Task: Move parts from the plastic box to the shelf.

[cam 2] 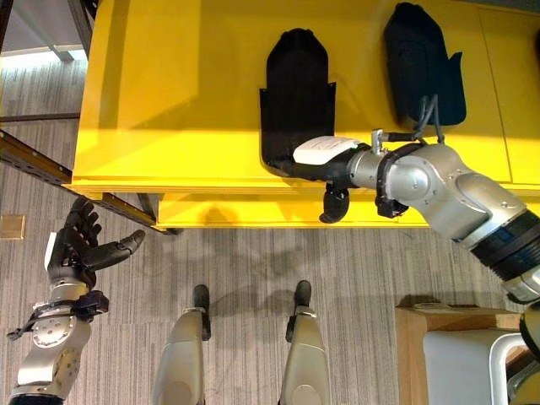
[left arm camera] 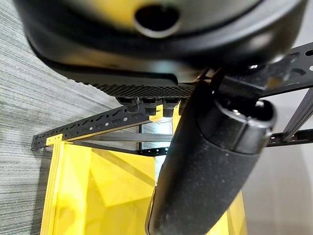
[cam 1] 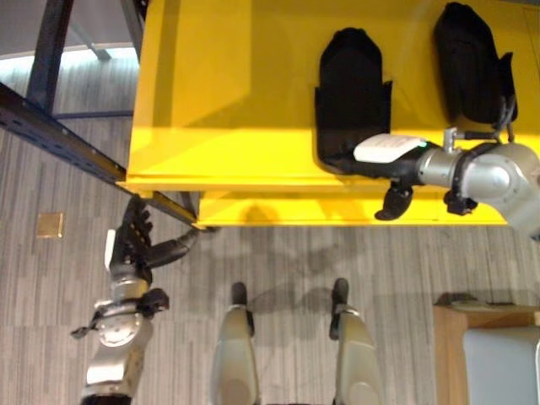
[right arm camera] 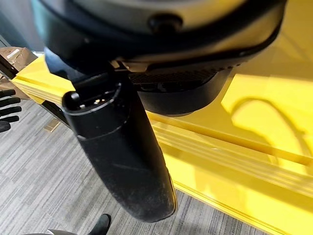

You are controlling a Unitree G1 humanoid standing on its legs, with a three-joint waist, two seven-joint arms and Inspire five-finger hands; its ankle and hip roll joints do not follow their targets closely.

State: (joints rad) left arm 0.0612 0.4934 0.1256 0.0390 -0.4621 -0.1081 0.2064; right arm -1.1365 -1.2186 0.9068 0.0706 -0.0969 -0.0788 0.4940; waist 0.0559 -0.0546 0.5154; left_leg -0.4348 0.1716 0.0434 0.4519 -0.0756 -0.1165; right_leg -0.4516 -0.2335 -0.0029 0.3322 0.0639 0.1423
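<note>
Nearest, the left hand (cam 2: 76,249) hangs low over the grey floor (cam 1: 278,253) beside the shelf's dark frame (cam 1: 59,135), fingers straight and spread, thumb out to the side, holding nothing. Further out, the right arm reaches in from the right, bent at the elbow, so that the right hand (cam 2: 325,156) lies at the front edge of the yellow shelf (cam 1: 219,84). Its palm rests on the near end of a black part (cam 2: 295,93), with the white-covered thumb on top and one finger hanging down past the shelf's edge; the fingers are open and do not clamp the part. A second black part (cam 2: 419,59) lies farther back on the shelf, to the right, apart from the first.
</note>
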